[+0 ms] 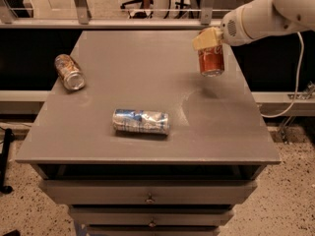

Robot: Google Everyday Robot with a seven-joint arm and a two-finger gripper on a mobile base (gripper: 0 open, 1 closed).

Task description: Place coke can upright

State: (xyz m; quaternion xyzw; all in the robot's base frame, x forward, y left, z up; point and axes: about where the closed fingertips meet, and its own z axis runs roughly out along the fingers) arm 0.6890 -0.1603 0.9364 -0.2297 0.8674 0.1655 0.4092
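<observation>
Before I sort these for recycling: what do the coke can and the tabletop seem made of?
The coke can, held by the gripper above the far right of the tabletop, looks like thin aluminium: glossy red print, silvery end. The tabletop looks matte grey, perhaps laminate or painted board; unclear which.

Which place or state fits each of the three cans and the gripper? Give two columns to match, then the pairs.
Column 1:
1 coke can
2 blue-and-silver can
3 mottled brown can
4 gripper

Column 2:
A lying on its side at the left of the table
B above the right rear, shut on a can's top
C held tilted, lifted off the surface
D lying on its side near the front middle

Pairs: 1-C, 2-D, 3-A, 4-B
</observation>
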